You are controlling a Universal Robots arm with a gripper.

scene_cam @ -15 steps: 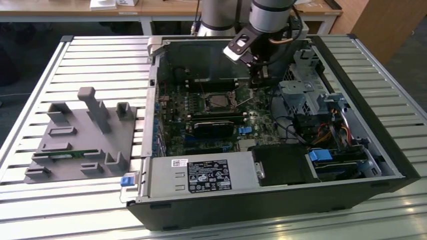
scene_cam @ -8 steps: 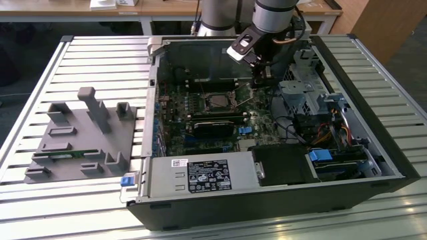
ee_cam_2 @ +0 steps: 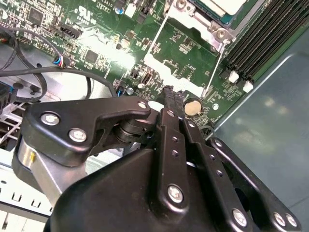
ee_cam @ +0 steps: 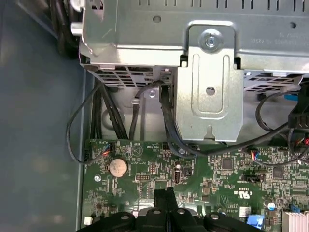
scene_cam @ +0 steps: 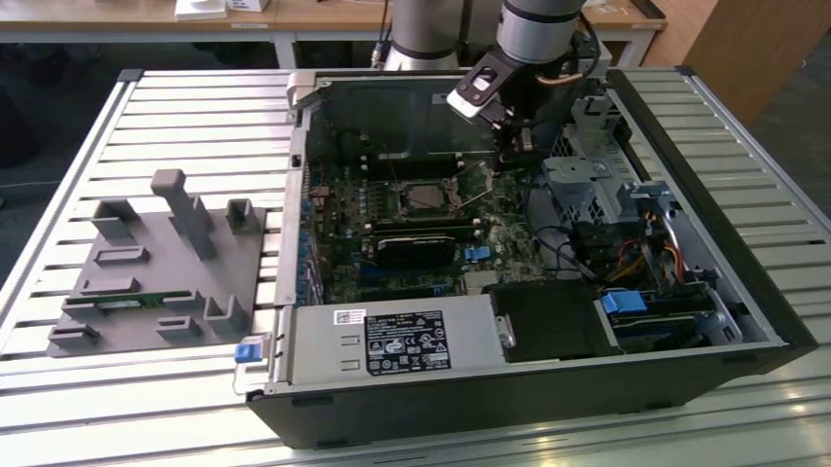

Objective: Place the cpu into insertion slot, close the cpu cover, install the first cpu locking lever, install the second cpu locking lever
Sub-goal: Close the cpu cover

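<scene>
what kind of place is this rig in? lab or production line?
Probably a robotics lab bench, not a line: an open black desktop computer case lies on a slatted metal table, a grey plastic fixture block beside it, wooden desks behind.

The single arm [scene_cam: 539, 29] comes down from the top edge of the exterior view, its silver-grey last link nearly upright. A second grey link [scene_cam: 422, 34] stands just beside it, on the exterior view's left. Below the last link, the black claw [scene_cam: 511, 154] points downward. In both wrist views the claw [ee_cam_2: 170, 93] [ee_cam: 165, 193] has its two black fingers [ee_cam_2: 169, 121] pressed flat together from base to tip. Its linkage bars [ee_cam_2: 207, 159], bolted with silver screws, fold in close on either side of the fingers.
</scene>
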